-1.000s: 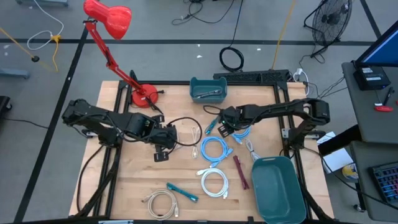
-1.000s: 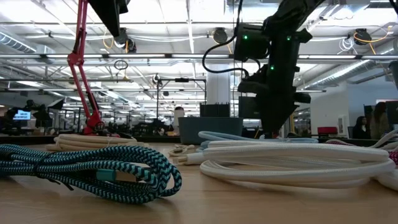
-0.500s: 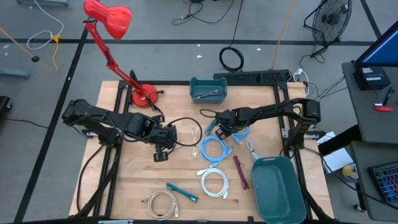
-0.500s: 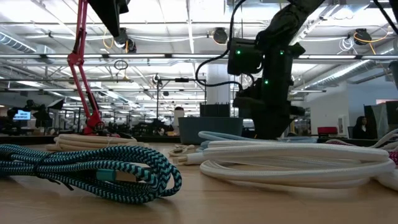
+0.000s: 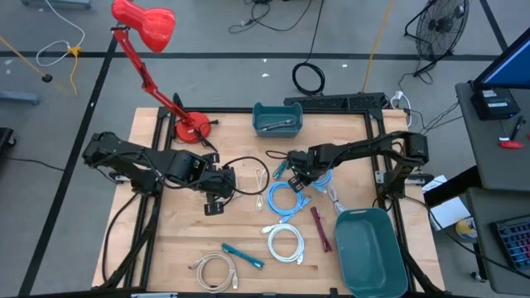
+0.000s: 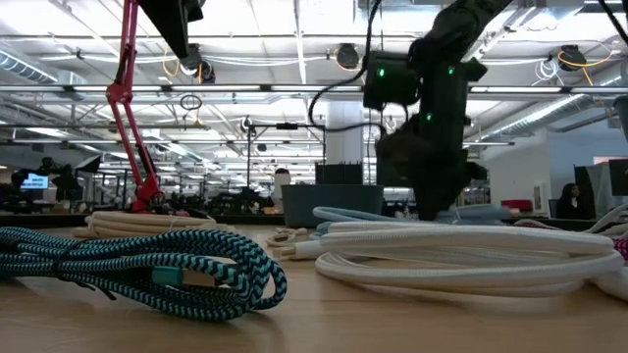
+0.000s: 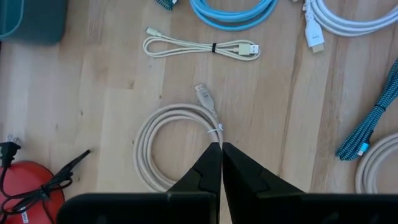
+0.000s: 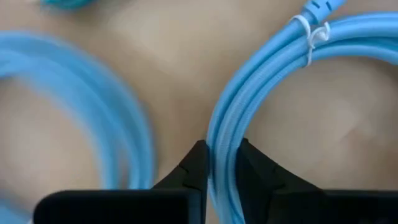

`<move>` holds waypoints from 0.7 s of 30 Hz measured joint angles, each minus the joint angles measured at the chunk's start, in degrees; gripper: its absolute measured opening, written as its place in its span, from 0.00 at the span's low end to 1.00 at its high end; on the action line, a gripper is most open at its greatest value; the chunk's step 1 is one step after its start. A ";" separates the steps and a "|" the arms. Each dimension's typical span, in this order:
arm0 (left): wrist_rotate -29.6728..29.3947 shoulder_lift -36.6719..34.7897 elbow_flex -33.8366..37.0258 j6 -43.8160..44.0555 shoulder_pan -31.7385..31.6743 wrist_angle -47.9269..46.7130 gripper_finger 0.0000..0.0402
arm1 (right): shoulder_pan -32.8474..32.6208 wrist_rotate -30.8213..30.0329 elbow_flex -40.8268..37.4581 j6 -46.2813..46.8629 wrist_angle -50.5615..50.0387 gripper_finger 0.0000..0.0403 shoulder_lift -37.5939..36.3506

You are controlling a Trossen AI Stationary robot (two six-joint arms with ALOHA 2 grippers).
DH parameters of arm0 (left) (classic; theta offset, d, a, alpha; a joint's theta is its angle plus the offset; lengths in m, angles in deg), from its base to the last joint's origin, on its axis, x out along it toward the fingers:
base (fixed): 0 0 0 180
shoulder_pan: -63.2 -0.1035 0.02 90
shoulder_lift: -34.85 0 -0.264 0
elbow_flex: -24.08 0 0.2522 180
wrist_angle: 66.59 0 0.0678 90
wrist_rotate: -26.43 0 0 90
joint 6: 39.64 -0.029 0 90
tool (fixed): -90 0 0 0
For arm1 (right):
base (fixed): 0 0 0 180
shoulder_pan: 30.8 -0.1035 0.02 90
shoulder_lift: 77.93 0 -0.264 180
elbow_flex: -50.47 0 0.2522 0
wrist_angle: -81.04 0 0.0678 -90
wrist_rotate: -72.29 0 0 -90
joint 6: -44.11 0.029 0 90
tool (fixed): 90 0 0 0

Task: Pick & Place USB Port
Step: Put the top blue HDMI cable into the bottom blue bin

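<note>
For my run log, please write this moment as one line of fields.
task: pick and place cable | right gripper: fingers closed on light blue cable coil | left gripper: shut, empty, above beige cable coil | large teal bin: empty

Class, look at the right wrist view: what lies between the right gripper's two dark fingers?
A strand of the coiled light-blue cable runs between the right gripper's fingers, which close on it over bare wooden tabletop; the right wrist view shows it.

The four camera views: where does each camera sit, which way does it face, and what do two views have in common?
High view: above the table, facing down; both arms show.
Low view: at tabletop height, facing the room; one arm descends behind white cables.
Left wrist view: above a beige cable coil; left gripper shut.
Right wrist view: right gripper closed around a light blue cable.
Shared: that cable also appears from above.
</note>
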 joint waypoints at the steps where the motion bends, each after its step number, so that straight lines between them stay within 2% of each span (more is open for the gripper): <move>1: -0.02 0.00 0.00 -0.20 0.00 0.03 0.05 | -0.36 0.36 0.00 -0.99 -0.62 0.10 -1.25; 12: -0.22 0.00 0.00 -2.56 -0.24 2.46 0.05 | -9.33 2.84 0.08 -3.88 -3.20 0.10 -22.99; 15: -0.22 0.00 0.00 -3.48 -0.22 3.68 0.05 | -15.10 4.75 0.13 -3.09 -3.58 0.10 -28.01; 21: -0.18 0.00 0.00 -4.39 -0.50 4.19 0.05 | -30.63 7.36 0.14 10.50 -9.10 0.10 -32.68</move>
